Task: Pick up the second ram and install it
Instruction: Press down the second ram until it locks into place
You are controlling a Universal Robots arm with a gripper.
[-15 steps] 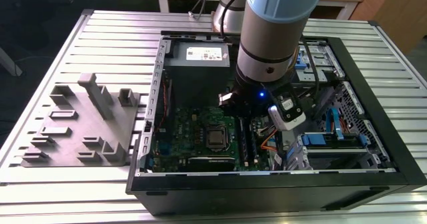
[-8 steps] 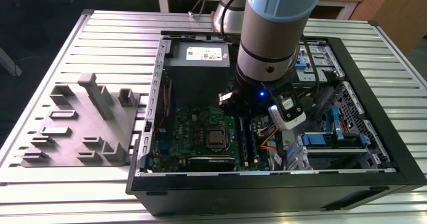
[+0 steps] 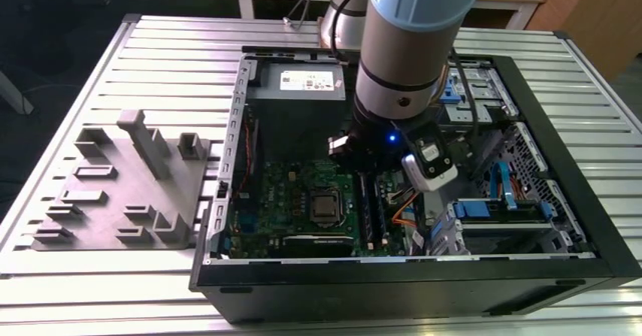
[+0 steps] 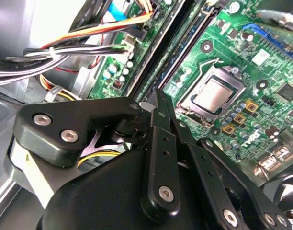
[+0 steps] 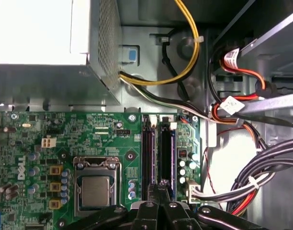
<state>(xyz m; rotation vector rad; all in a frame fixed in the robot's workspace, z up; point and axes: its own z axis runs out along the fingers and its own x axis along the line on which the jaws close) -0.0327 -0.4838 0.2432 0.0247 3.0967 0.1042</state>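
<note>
while the arm (image 3: 407, 43) reaches down into the open computer case (image 3: 561, 201) on the slatted worktop (image 3: 120, 73), the gripper (image 5: 158, 189) sits low over the memory slot rails (image 5: 156, 153) at the motherboard's (image 5: 65, 139) edge nearest the drive bays; in both wrist views its fingers (image 4: 162, 106) stand pressed close together, tips right at the slots; whether a thin edge is pinched between them cannot be told; the second ram (image 5: 166, 155) looks to be the dark stick lying along the rail just under the fingertips, beside a second dark rail toward the processor; in the second wrist view the same long rails (image 4: 173, 57) run away from the tips; the processor socket (image 5: 95, 189) lies just beside the slots, toward the board's middle; bundled cables (image 5: 261, 167) run along the case wall past the slots, and the power supply (image 5: 41, 43) fills the corner above the board; in the exterior view a pale grey fixture (image 3: 125, 189) stands on the worktop well apart from the case, toward the exterior view's left edge
</note>
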